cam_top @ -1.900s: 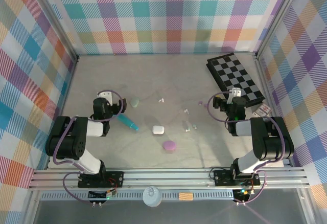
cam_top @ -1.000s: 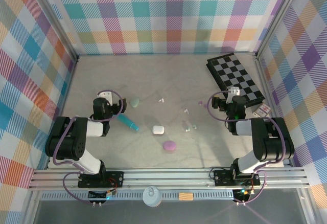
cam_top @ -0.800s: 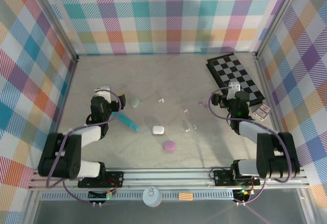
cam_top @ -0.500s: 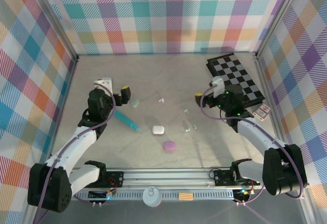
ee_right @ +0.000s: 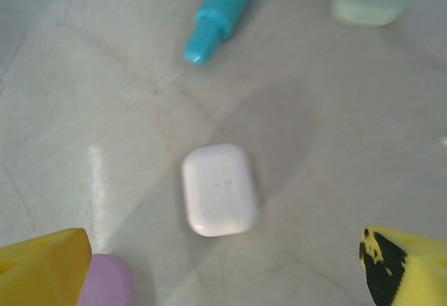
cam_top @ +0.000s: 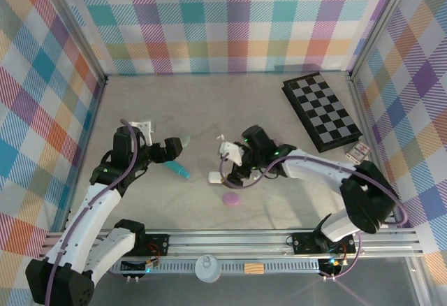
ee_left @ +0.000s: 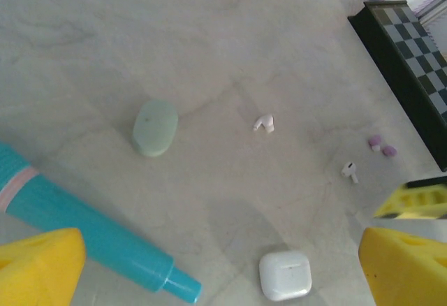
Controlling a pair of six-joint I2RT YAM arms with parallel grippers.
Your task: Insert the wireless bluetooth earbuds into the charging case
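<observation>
Right gripper [ee_right: 223, 267] has its jaws wide and empty. The closed white charging case [ee_right: 218, 189] sits centred just ahead between them, long axis roughly along the approach, with the purple case [ee_right: 105, 283] crowding one finger. Left gripper [ee_left: 223, 271], equally wide and empty, has in view the white earbuds [ee_left: 264, 122], which lie loose on open table [ee_left: 209, 40] beyond the mint case [ee_left: 155, 126].

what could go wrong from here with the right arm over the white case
1. The open right gripper hangs over the white case, with the purple case hard by one jaw; closing might nudge it.
2. The white case looks shut, so no earbud can go in yet.
3. The white earbud is tiny and loose; the open left gripper could flick it away, or roll the teal cylinder beside it.
</observation>
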